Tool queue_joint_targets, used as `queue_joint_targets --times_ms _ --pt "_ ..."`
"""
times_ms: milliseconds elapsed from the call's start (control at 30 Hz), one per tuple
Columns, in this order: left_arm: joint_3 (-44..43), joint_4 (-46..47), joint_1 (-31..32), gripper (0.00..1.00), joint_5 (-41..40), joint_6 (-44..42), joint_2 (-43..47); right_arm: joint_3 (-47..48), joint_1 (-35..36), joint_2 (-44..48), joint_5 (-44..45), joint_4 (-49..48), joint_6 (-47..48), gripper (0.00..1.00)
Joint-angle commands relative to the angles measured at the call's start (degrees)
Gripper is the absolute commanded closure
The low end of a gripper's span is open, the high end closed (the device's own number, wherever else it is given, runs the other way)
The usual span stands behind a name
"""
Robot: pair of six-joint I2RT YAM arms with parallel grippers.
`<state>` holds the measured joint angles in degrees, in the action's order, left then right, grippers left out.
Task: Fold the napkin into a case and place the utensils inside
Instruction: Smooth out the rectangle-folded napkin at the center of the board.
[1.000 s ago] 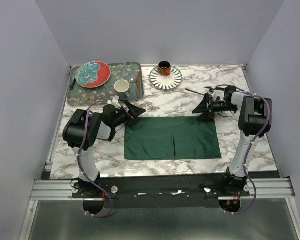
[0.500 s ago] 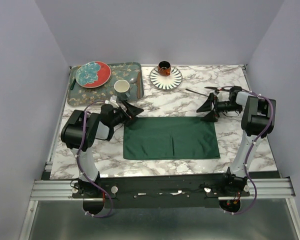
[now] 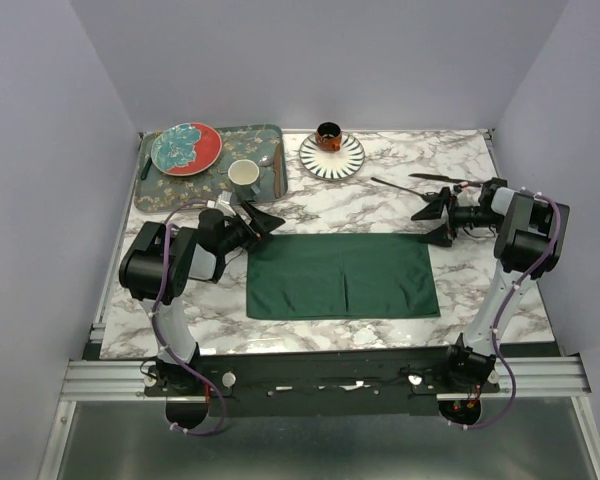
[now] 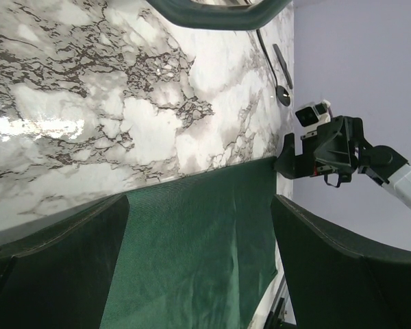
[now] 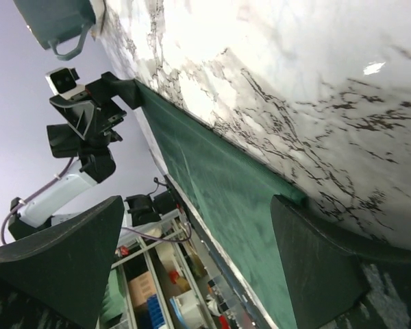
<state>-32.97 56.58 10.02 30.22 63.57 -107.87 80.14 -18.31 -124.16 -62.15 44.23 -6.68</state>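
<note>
At the far left of the desk (image 3: 365, 205) sits a patterned tray (image 3: 158, 192) with a red and teal plate (image 3: 185, 148), a pale cup (image 3: 244, 176) and a silver spoon (image 3: 267, 159) on it. Just in front of the tray, the left end effector (image 3: 263, 221) points toward the middle of the desk with its jaws spread wide and nothing between them. It hangs at the far left corner of the napkin (image 3: 340, 275). Whether a finger touches the cloth cannot be told.

The napkin lies flat on the marble between the two arms, a dark green rectangle that is wider than it is deep. A faint straight line runs up from its near edge around the middle. It is not yet a narrow case.

Behind it, toward the far edge, stands a striped plate (image 3: 331, 158) with a small dark cup (image 3: 328, 134) on it. To the right of that plate the two black utensils (image 3: 432, 177) lie on bare marble – apart from the napkin, near the right arm.

The right end effector (image 3: 439, 219) faces left at the napkin's far right corner – jaws wide apart and empty. Its wrist view shows the cloth's corner at the tip of the right-hand finger.
</note>
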Motion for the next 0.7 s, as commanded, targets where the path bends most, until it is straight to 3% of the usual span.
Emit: queue_joint_targets --times_ms 0,167,433,667 --pt "1.4 -2.3 -0.6 0.01 1.1 -2.5 1.9 0.0 -0.3 1.8 1.6 1.0 3.0 0.08" --pt "-0.5 -0.6 2.9 0.01 4.8 -2.1 7.6 -1.2 2.3 8.1 1.2 5.3 9.3 0.14" --pt "-10.4 2.0 12.6 0.01 -1.3 3.5 -2.2 -2.3 5.9 11.1 9.0 3.8 8.6 0.16" --pt "-13.3 0.2 15.2 0.01 -7.2 5.5 -8.0 -0.8 9.7 9.2 19.0 4.1 7.9 0.16"
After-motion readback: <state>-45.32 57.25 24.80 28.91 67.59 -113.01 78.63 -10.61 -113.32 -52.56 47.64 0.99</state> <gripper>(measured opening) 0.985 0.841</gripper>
